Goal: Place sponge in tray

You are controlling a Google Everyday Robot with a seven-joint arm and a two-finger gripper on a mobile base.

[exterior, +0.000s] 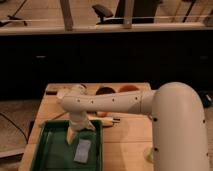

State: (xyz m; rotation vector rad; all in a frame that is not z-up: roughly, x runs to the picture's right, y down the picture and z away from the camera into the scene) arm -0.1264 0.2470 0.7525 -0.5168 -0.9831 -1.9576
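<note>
The dark green tray (pixel 52 152) sits at the left front of the table. The gripper (pixel 71 134) hangs point-down over its floor near the back rim, and this view does not show whether it is released or clenched. Just to the right of it and lower, the sponge (pixel 83 150) lies flat on the tray floor, seemingly apart from the gripper and well inside the rim, so the placing looks done or nearly so. The step in hand is probably the retreat: rise straight up before swinging away, so nothing drags the light pad or catches the raised rim. The tray is shallow, rectangular, round-cornered and smooth-looking. The sponge is a small pale blue-grey rectangle, soft-looking and likely to shift at a nudge. The white arm (pixel 110 102) is glossy and tubular, running right to a bulky rounded housing above the light wooden tabletop (pixel 125 145).
</note>
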